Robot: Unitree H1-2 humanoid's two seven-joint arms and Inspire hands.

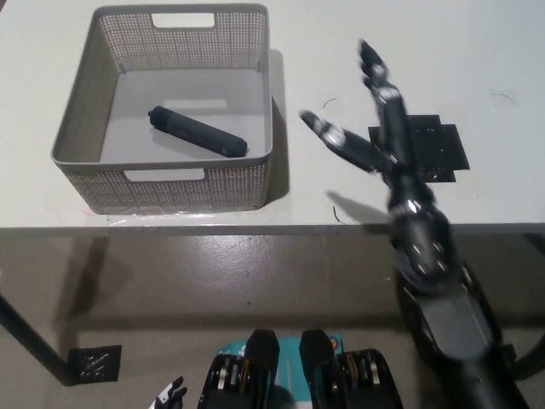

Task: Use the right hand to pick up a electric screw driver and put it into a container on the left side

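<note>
Electric screwdriver [197, 132] lies in the basket [77, 128], well left of the right hand [375, 136], fingers [328, 132] spread, empty.

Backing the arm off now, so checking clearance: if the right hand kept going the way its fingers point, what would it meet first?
The right hand is open, pointing up the picture, away from the robot. Ahead shows only bare white table; the basket stands off to its left. The way looks free, though height is unclear.

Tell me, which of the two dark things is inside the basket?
The electric screwdriver, a long black tool lying on the grey basket's floor. The flat black square patch lies on the white table, under the open right robot hand.
</note>
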